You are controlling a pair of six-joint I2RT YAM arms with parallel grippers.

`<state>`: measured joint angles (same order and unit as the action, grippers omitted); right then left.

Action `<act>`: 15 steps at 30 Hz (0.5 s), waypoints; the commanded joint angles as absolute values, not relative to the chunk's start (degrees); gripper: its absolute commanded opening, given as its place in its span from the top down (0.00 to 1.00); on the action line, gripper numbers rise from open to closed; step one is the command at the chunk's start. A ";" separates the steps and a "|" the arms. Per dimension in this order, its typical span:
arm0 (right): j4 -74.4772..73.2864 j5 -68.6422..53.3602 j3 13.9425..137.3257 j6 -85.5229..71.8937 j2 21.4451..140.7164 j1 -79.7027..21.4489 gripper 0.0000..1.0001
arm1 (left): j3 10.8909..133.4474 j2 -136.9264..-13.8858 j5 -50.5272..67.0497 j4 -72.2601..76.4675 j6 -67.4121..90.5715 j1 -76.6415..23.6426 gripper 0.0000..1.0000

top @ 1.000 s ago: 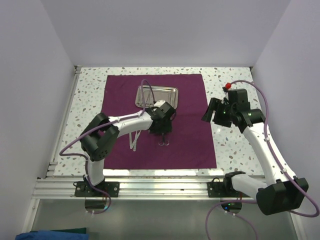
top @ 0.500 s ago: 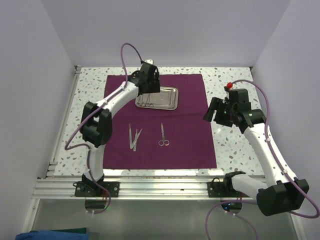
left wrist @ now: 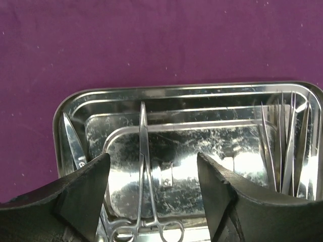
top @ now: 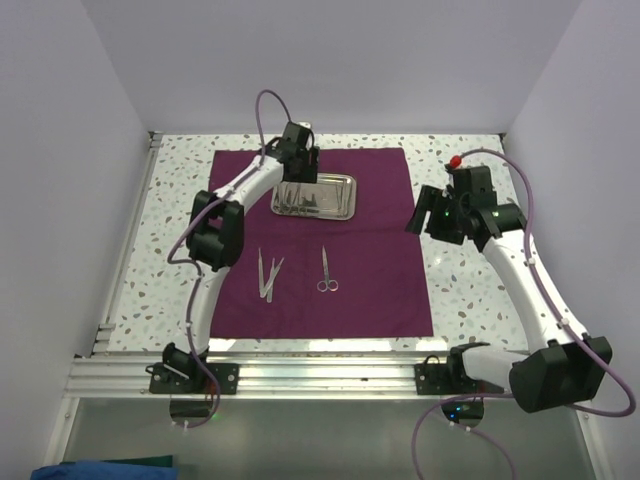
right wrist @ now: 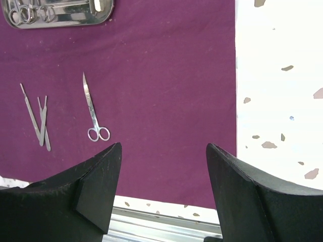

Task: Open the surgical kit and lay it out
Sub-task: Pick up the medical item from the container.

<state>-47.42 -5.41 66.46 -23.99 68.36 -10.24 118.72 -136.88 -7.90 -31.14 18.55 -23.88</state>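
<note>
- Cloth wrap (top: 375, 270): dark maroon, spread flat on the speckled desk (top: 170, 210).
- Steel tray (top: 338, 203): on the cloth's far half, thin instruments inside.
- Left gripper (top: 297, 183): over the tray's left end.
- Tweezers (top: 267, 275) and scissors (top: 327, 272): on the near cloth, apart.
- Right gripper (top: 422, 215): at the cloth's right edge, nothing in it.

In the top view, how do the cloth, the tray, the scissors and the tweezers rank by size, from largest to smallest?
1. Cloth
2. Tray
3. Scissors and tweezers: they look about equally long, so I do not rank them.
</note>
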 commanded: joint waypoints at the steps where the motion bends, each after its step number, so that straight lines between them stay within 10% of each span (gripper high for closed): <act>1: -48.77 -4.57 70.31 -23.99 69.87 -10.37 0.28 | 123.39 -138.95 -8.78 -29.36 15.82 -23.03 0.27; 15: -49.66 -3.95 71.81 -24.70 73.21 -10.37 0.28 | 128.76 -147.74 -11.60 -29.36 15.47 -22.94 0.29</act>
